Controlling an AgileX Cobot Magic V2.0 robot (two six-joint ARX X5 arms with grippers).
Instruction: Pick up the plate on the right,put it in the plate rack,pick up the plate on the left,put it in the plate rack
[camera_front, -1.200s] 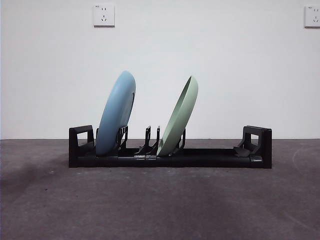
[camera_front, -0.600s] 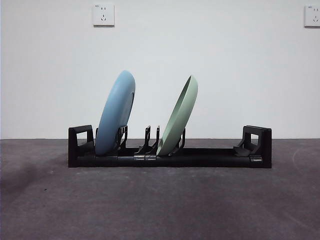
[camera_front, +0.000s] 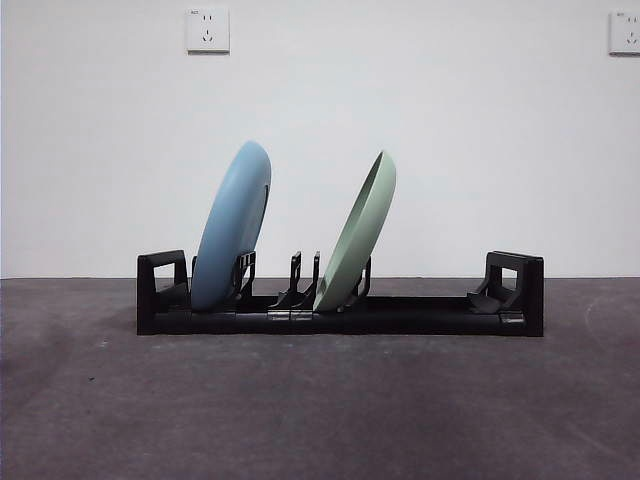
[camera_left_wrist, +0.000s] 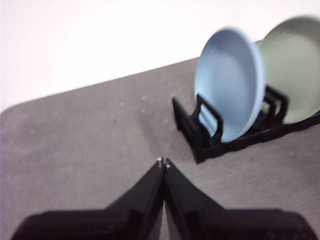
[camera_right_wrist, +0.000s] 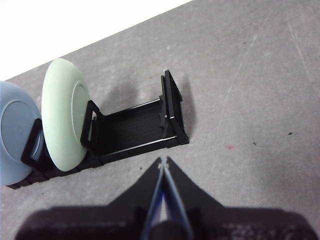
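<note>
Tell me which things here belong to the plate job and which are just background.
Job: blue plate, green plate, both standing tilted in the plate rack; left gripper and right gripper, both shut, holding nothing.
Background: two wall sockets, table.

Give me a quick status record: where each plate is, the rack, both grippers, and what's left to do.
blue plate: standing in the rack's left slots, leaning right
green plate: standing in the middle slots, leaning right, apart from the blue one
plate rack: on the table, right part holds nothing
left gripper: shut, holding nothing, clear of the rack
right gripper: shut, holding nothing, clear of the rack
task: both plates racked
</note>
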